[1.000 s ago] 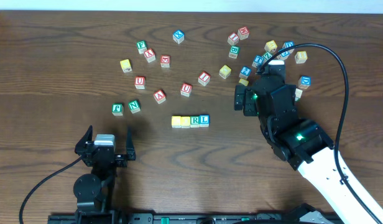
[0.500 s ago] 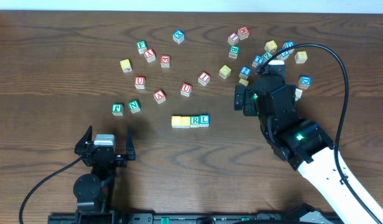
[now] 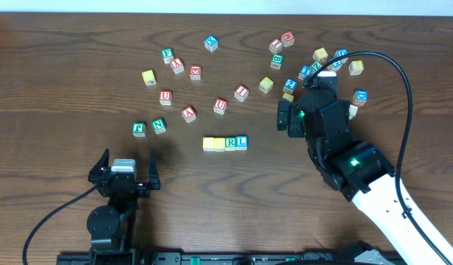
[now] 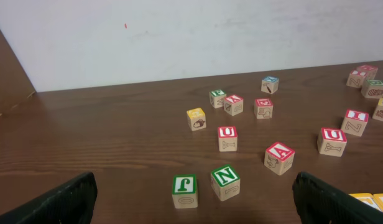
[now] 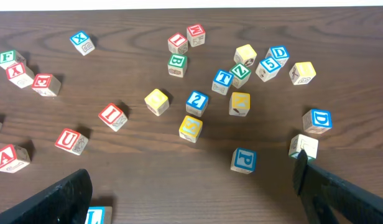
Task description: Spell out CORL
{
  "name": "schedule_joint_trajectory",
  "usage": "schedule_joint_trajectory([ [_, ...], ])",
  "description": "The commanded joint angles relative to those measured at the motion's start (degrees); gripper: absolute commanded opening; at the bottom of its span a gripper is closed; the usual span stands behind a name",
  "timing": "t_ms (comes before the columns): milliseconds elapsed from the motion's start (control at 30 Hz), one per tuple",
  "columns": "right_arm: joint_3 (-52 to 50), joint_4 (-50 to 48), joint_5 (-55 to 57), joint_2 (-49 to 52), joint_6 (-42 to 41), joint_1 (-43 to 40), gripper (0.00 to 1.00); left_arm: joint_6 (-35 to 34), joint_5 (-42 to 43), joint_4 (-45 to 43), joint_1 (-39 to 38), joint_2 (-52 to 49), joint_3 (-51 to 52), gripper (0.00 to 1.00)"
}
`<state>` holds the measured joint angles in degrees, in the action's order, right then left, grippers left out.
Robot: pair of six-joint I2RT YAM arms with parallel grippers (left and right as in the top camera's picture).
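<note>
The CORL row (image 3: pixel 226 143) is judged complete on the table (image 3: pixel 65 88), its cubes touching. The left fingers (image 4: pixel 58 202) and right fingers (image 5: pixel 55 199) are spread and empty. The right arm (image 3: pixel 344 154), beyond the row's L end, is best raised before withdrawal, so nothing is brushed.
</note>
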<state>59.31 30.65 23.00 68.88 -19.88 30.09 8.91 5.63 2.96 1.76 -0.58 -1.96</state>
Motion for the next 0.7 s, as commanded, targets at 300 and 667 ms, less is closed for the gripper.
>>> schedule_joint_trajectory([
  [300,0.98,0.07,1.05,-0.31,0.66,0.02,0.99,-0.46,-0.31,0.83,-0.17,0.35,1.73,0.98],
  [667,0.83,8.55,1.68,-3.89,4.42,0.04,0.99,-0.46,-0.31,0.83,-0.17,0.35,1.73,0.99],
])
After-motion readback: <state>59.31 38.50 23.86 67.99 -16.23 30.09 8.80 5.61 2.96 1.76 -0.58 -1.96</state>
